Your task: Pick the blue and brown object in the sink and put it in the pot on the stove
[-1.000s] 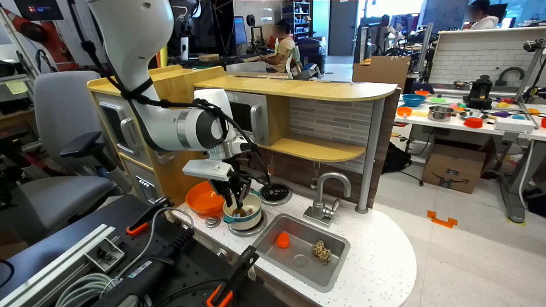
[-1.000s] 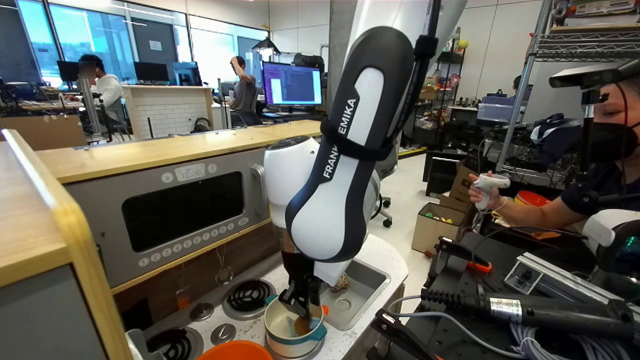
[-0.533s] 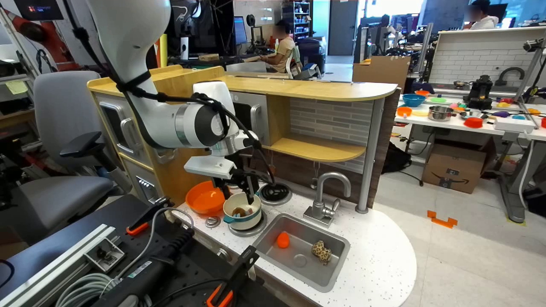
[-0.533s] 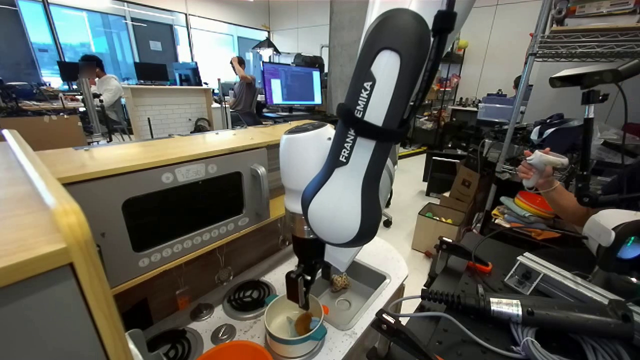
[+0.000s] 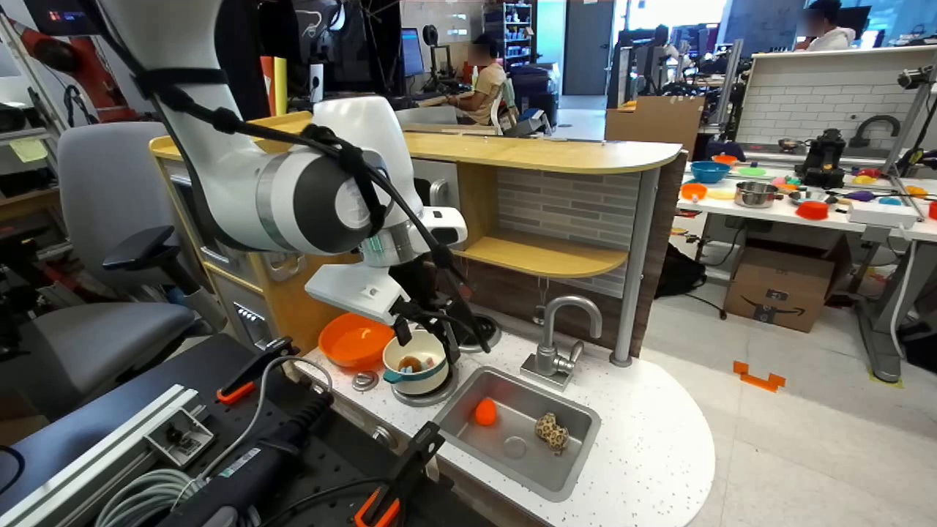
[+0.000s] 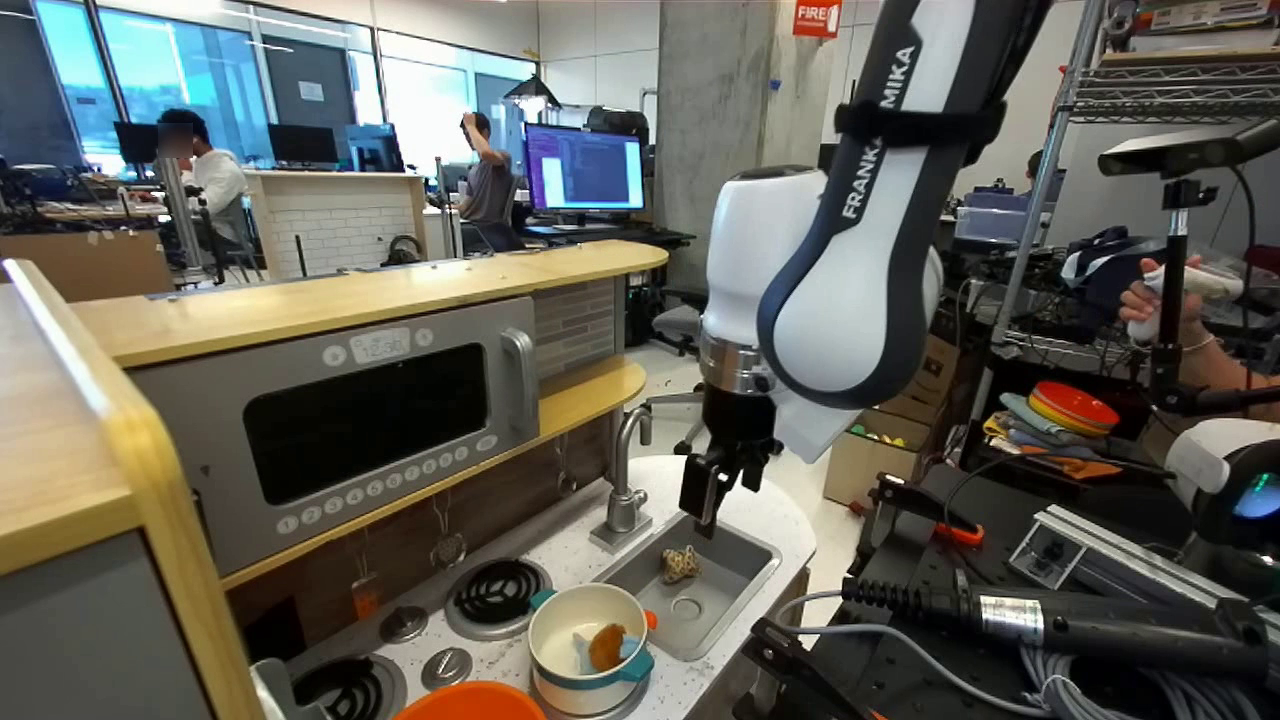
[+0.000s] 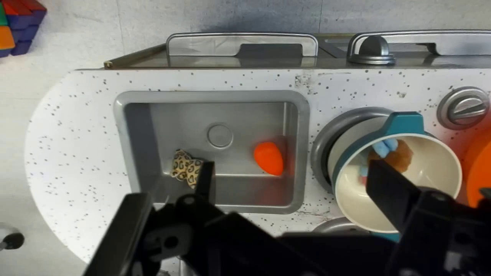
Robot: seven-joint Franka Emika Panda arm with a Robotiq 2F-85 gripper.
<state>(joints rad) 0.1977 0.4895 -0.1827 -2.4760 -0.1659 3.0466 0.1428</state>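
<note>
The blue and brown object (image 7: 397, 155) lies inside the pot (image 6: 575, 688), a cream pot with a teal band and teal handles. Under the pot is a burner ring of the stove (image 5: 428, 399). My gripper (image 7: 293, 166) is open, its fingers wide apart and nothing between them. In the wrist view one finger covers part of the pot and the edge of the object; the other overlaps the sink (image 7: 180, 122). An exterior view has the gripper (image 6: 728, 505) above the sink, clear of the pot.
Inside the sink are an orange egg-shaped thing (image 7: 268, 158) and a leopard-print object (image 5: 551, 432). A curved faucet (image 6: 627, 470) rises behind it. An orange bowl (image 5: 355, 342) stands beside the pot. The wooden shelf (image 5: 549, 256) and grey post (image 5: 635, 293) are at the back.
One second ago the fingers were down in the pot at the object. The jaws have since spread, and the gripper has risen and moved towards the sink. The object stayed in the pot.
</note>
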